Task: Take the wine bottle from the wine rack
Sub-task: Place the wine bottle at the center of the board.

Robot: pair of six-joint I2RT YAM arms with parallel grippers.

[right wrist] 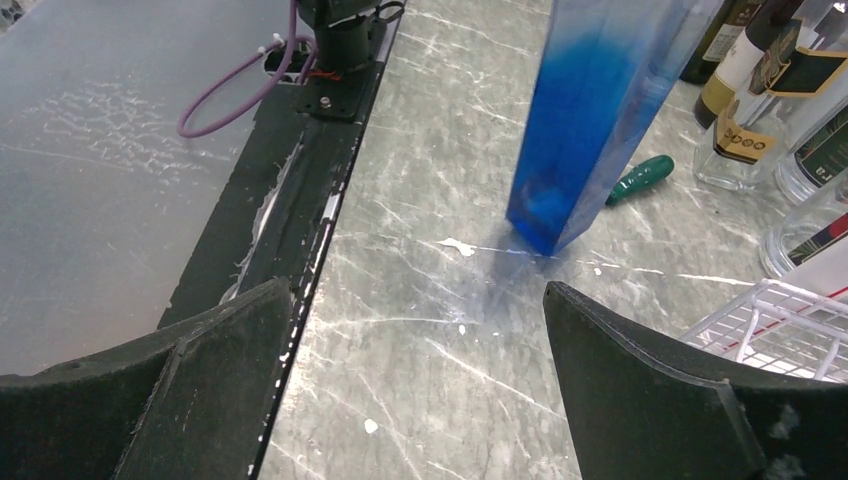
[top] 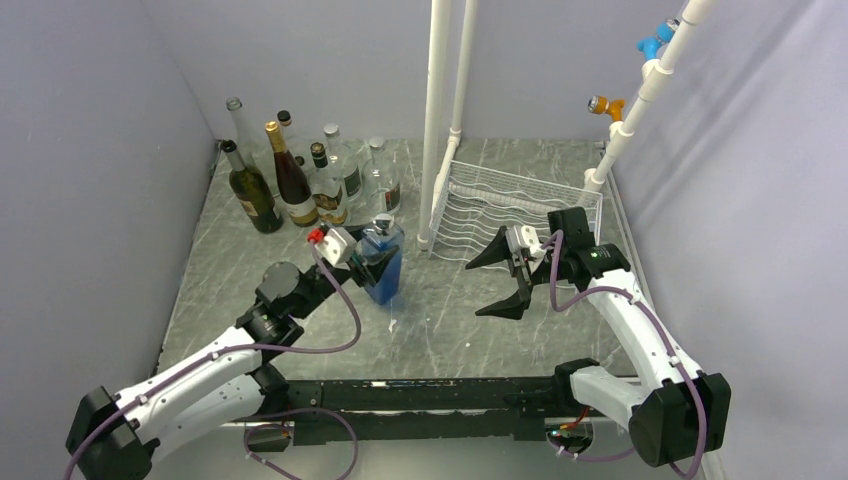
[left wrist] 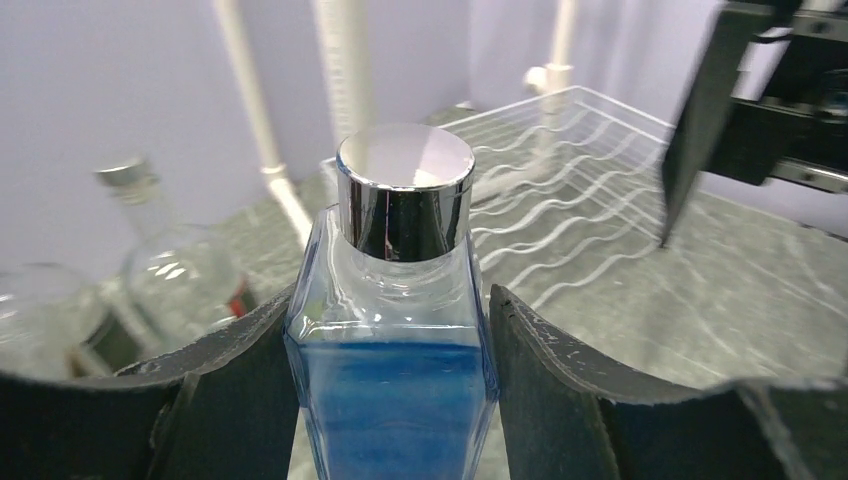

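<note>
Wine rack [top: 515, 205] first: I see the white wire frame lying on the grey marbled table [top: 450, 335], right of centre in the upper half of the top view, with two white pipes [top: 445, 110] rising at its left corner. Just below its near edge hangs my right gripper [top: 478, 288], jaws spread as wide as they go and nothing between them. My left gripper [left wrist: 392, 395] sits left of centre in the top view, and its black fingers [left wrist: 560, 390] press on both flat sides of the wine bottle [top: 385, 272], so it has a firm grip there. A huddle of other bottles [top: 300, 180], dark and clear, stands in the upper left corner of the table. The wine bottle itself is a square glass one filled with blue liquid. It hangs upright, off the rack and apart from it to the left, base just above the table. Its silver cap [left wrist: 405, 190] fills the middle of the left wrist view. A small green handle [right wrist: 640, 180] lies on the table just beside the bottle's base
</note>
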